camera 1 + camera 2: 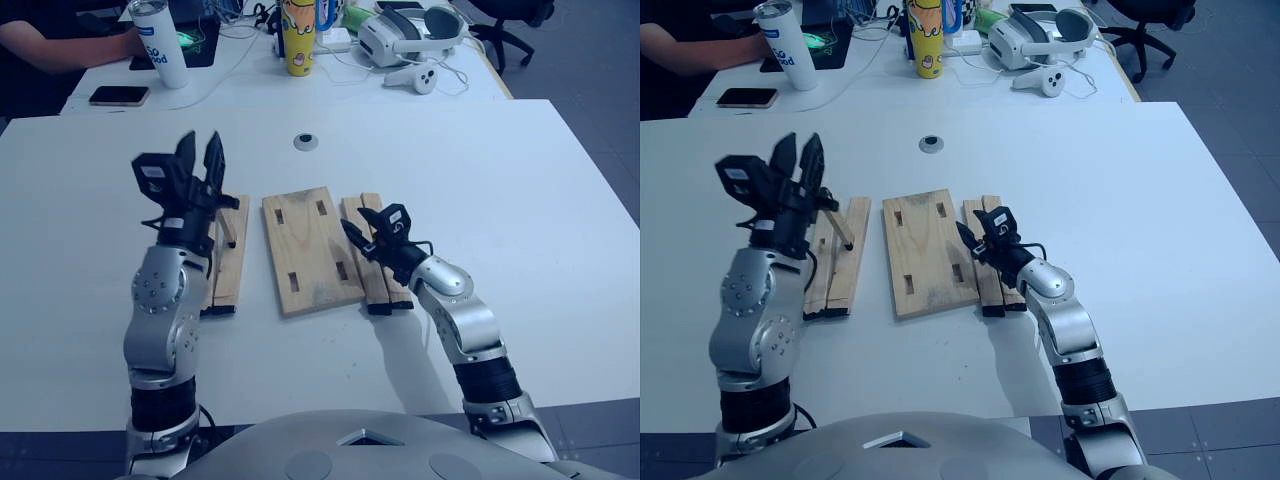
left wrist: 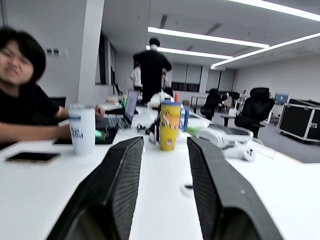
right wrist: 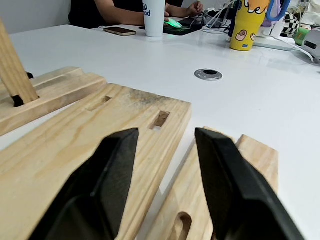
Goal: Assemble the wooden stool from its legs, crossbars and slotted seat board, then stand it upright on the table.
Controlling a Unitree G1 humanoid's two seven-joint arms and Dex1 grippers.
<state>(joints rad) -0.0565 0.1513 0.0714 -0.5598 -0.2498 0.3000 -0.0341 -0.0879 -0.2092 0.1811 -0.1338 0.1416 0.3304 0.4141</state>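
Head view: the pale slotted seat board lies flat mid-table, grained left planks just beside it, right planks along its other edge — white table stretching wide rightward. Left wrist view: left gripper lifted, fingers spread, empty, facing a cartoon-printed yellow tumbler. Right wrist view: right gripper parted, empty, low over the board's right edge

The seat board lies on the table between the left legs and right legs.
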